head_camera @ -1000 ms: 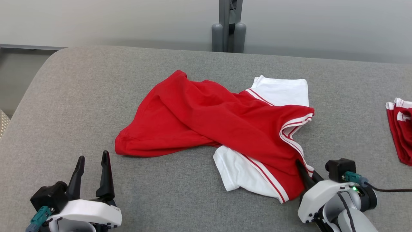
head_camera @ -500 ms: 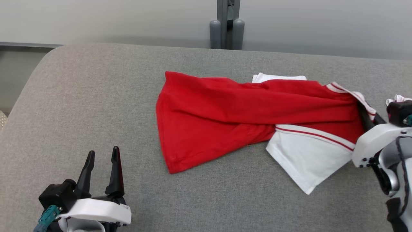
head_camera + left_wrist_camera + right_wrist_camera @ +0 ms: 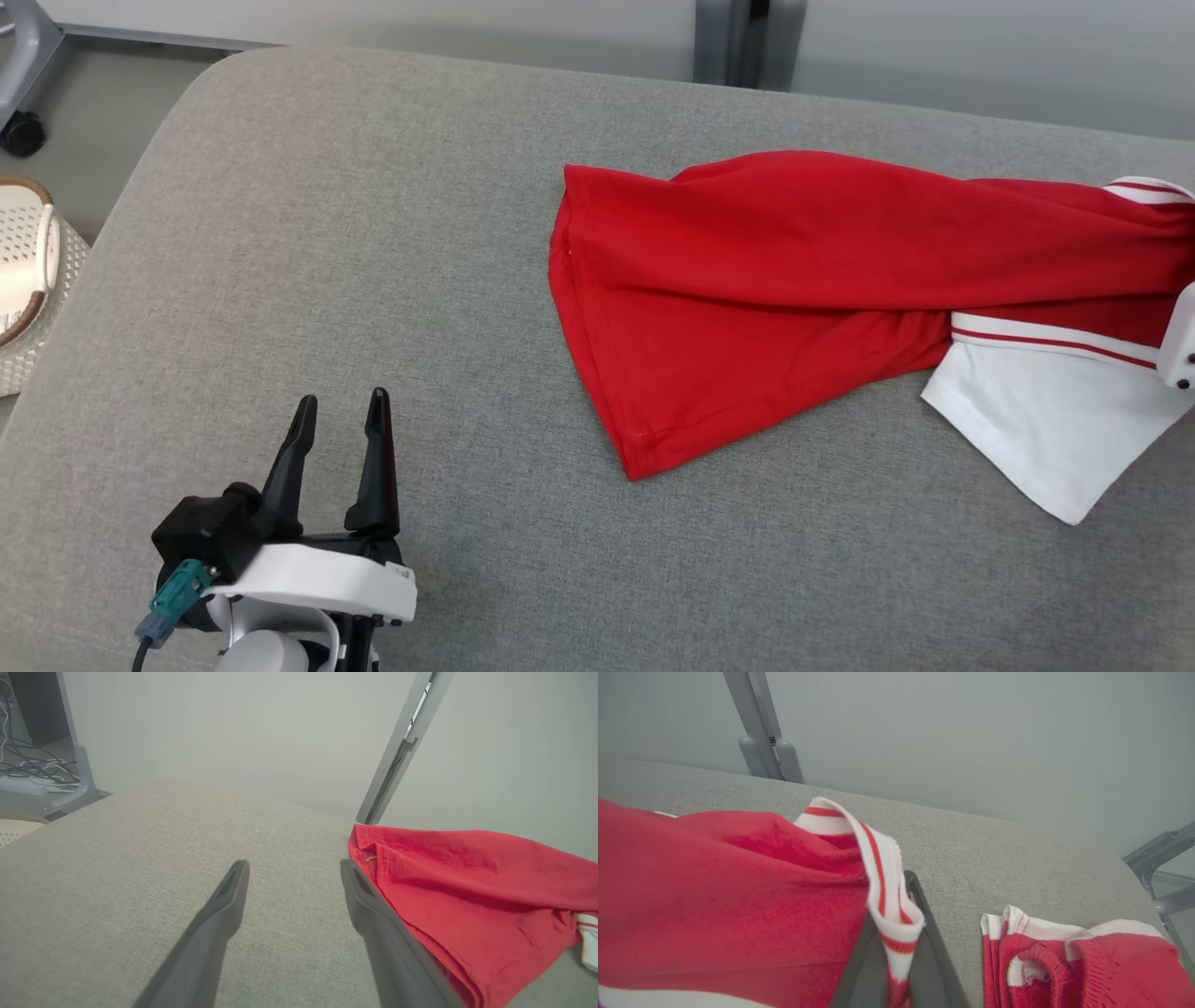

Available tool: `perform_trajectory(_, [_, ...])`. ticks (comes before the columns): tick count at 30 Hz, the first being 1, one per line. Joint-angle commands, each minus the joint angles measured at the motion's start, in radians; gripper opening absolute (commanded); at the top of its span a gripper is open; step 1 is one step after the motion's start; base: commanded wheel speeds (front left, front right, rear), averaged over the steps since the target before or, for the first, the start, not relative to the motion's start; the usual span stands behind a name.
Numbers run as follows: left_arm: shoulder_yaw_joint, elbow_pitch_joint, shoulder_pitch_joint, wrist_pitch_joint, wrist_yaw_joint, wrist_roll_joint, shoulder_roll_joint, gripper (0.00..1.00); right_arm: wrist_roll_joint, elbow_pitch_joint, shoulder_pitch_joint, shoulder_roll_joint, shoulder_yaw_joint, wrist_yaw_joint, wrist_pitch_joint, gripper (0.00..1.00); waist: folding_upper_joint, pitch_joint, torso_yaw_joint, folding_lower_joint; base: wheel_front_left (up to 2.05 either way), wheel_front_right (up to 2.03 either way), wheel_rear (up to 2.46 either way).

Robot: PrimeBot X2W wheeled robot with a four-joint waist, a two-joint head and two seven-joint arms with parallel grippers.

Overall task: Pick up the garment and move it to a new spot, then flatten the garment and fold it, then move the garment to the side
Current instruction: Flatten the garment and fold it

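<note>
Garment [image 3: 794, 280] collar pinched in right tool [image 3: 899, 914], left tool [image 3: 342, 403] spread wide, basket [image 3: 42, 252] contents unseen

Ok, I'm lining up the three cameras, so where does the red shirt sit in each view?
Head view: the red shirt spreads from the centre to the right edge, on the grey cushion.
Left wrist view: it lies at the right, hem nearest.
Right wrist view: it covers the left and lower left, its striped collar at centre.
Shared landmark: the grey post behind the cushion, top right of centre, upper right, upper left.
</note>
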Motion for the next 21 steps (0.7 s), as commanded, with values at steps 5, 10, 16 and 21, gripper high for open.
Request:
perform_trajectory(5, [-0.013, 0.009, -0.028, -0.004, -0.015, 0.02, -0.012, 1.0, -0.077, 0.11, -0.064, -0.014, -0.058, 0.0, -0.042, 0.0, 0.0, 0.019, 0.019, 0.0, 0.0, 0.0, 0.0])
perform_trajectory(10, [-0.013, 0.011, -0.029, -0.004, -0.019, 0.029, -0.014, 1.0, -0.136, 0.177, -0.1, 0.016, -0.082, 0.0, -0.123, 1.0, 0.0, 0.017, -0.01, 0.0, 0.0, 0.0, 0.0])
perform_trajectory(16, [-0.022, -0.002, -0.023, -0.001, -0.025, 0.04, -0.005, 1.0, -0.111, 0.212, -0.13, 0.056, -0.023, 0.0, -0.222, 1.0, 0.0, -0.007, -0.077, 0.0, 0.0, 0.0, 0.0])
perform_trajectory(21, [-0.065, -0.027, -0.011, 0.034, -0.038, 0.05, -0.003, 1.0, -0.028, 0.192, -0.094, 0.082, 0.05, 0.0, -0.311, 1.0, 0.0, -0.033, -0.132, 0.0, 0.0, 0.0, 0.0])
